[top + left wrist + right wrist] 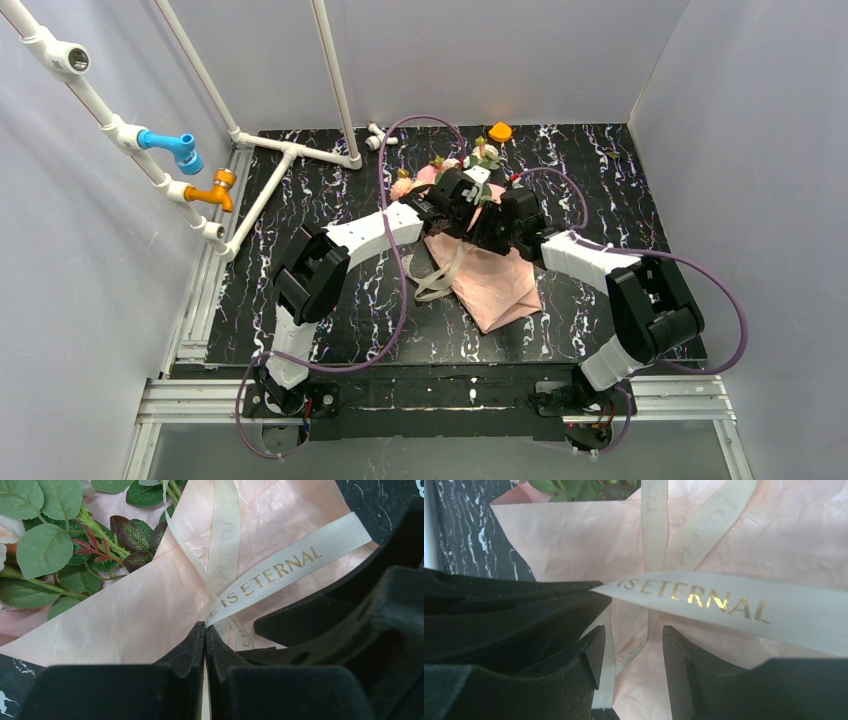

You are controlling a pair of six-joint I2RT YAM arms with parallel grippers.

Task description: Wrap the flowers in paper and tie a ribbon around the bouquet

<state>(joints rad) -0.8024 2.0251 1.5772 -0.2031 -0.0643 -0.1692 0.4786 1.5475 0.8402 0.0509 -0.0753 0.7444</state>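
Note:
The bouquet lies mid-table, its flowers (440,165) and green leaves (45,545) sticking out of the pink paper (490,285) at the far end. A cream ribbon (280,570) printed "IS ETERNAL" crosses over the paper (125,610), and loose loops of the ribbon (440,280) trail off to the near left. My left gripper (205,627) is shut on the ribbon, whose loose end sticks out up and to the right. My right gripper (634,645) is half open and closing above the paper (574,540), near the ribbon's loose end. A slack strand lies beside its left finger (589,655).
White pipes with a blue tap (170,145) and an orange tap (215,190) run along the left side. An orange cap (500,131) and a white fitting (377,136) sit at the back edge. Purple cables (400,270) hang near both arms, which crowd together over the bouquet.

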